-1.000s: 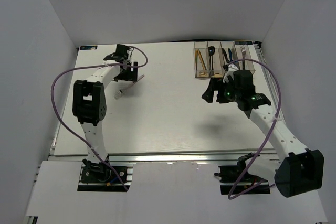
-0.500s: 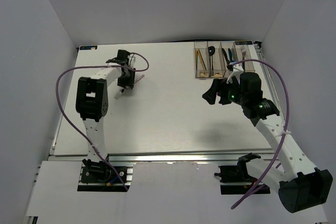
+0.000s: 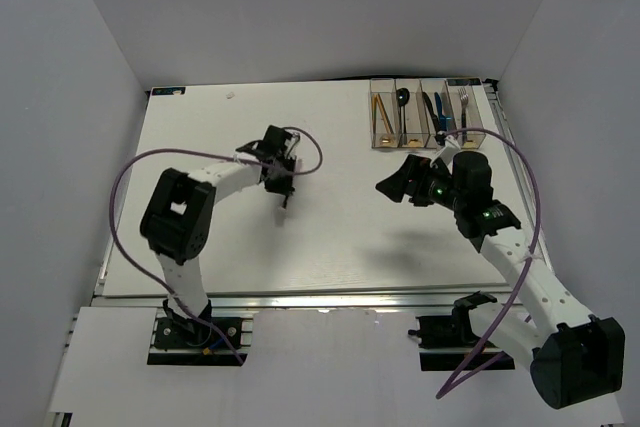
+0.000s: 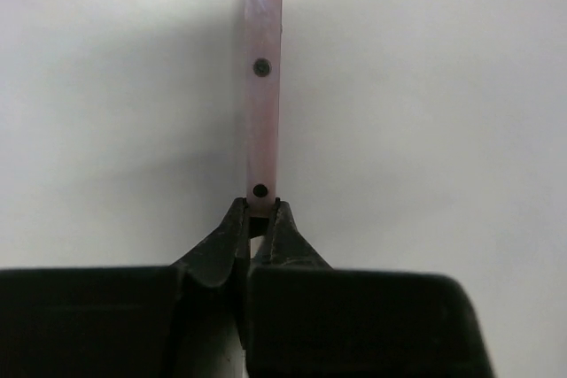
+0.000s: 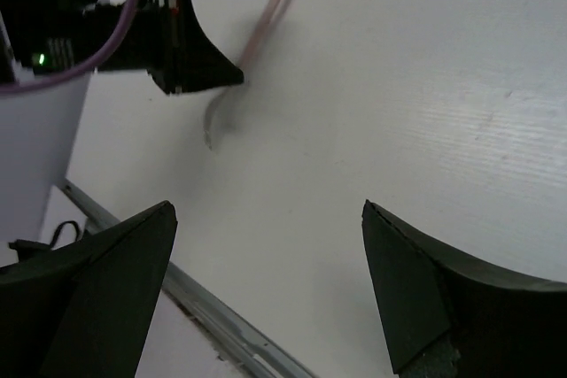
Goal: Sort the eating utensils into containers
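While left gripper (image 4: 257, 219) clamps the middle of a pink-handled utensil (image 4: 263, 86) near the desk's middle, right gripper (image 5: 266, 281) hangs wide open, empty | right gripper just nearside of bins (image 3: 420, 137) | bins at far right corner, cutlery (image 3: 437, 107) inside

We see a pink-handled utensil (image 4: 263, 86), slim, with two dark rivets (image 4: 261, 67) in its handle. The left end effector (image 4: 257, 212) pinches it at the nearer rivet. Four clear containers (image 3: 474, 127) sit at the far right of the table (image 3: 330, 237). They hold orange chopsticks (image 3: 380, 112), a black spoon (image 3: 402, 99), dark and blue knives (image 3: 433, 107) and a fork (image 3: 463, 100).
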